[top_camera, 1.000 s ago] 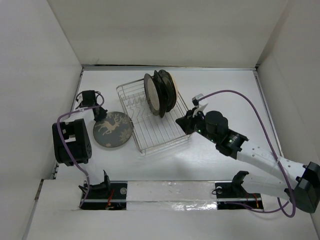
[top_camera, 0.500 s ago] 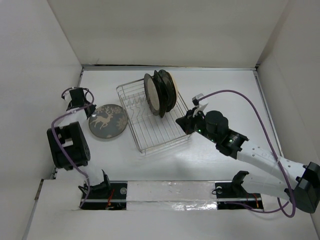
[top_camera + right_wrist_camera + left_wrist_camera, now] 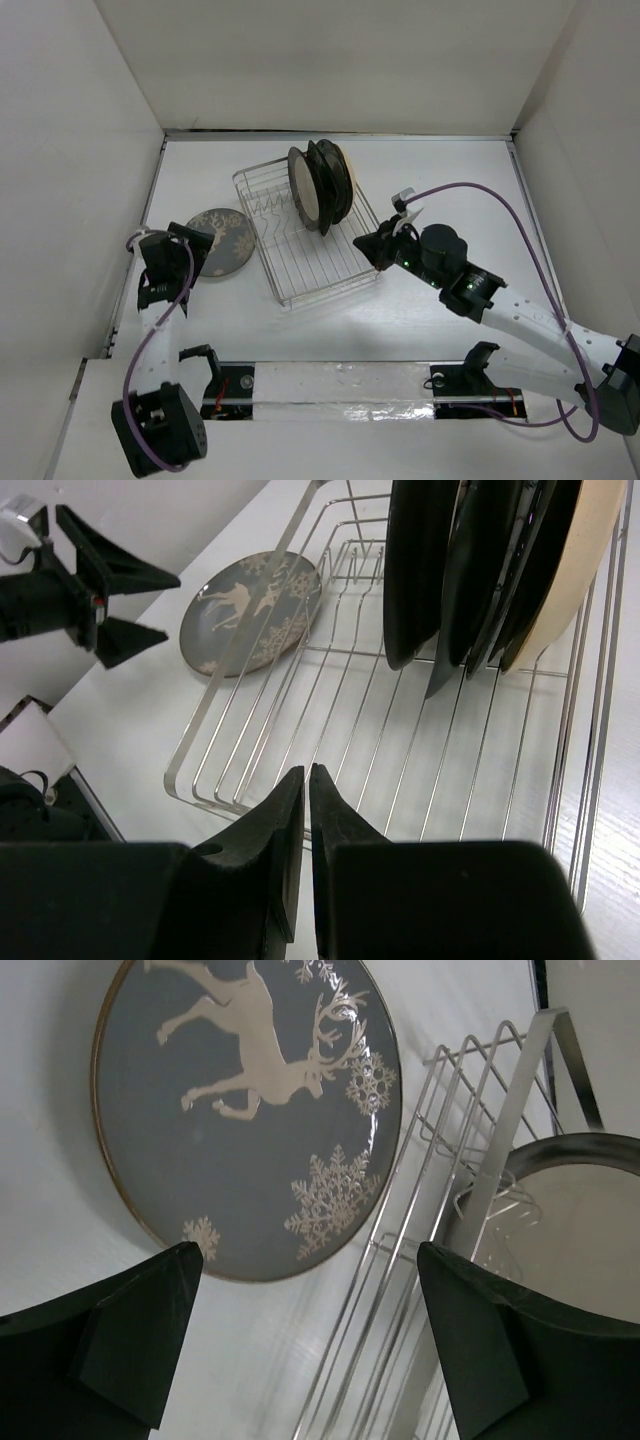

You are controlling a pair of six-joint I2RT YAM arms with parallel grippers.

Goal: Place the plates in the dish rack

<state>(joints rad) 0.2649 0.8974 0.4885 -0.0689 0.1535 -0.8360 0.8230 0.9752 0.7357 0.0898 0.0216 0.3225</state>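
Facing the deer plate point(image 3: 250, 1110) on the counter point(image 3: 450, 180), the left claw point(image 3: 310, 1290) is spread wide. The right claw point(image 3: 306, 775), pinched together and empty, overlooks the dish rack point(image 3: 320, 265).

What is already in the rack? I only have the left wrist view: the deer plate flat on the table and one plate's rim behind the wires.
Observer: Five plates stand upright together at one end of the dish rack.
Operator: Is the right arm carrying anything?
Observer: No. The right fingers are shut on nothing, by the rack's edge.
Operator: Are my left fingers touching the deer plate?
Observer: No. The right wrist view shows a gap of table between the left fingers and the deer plate.
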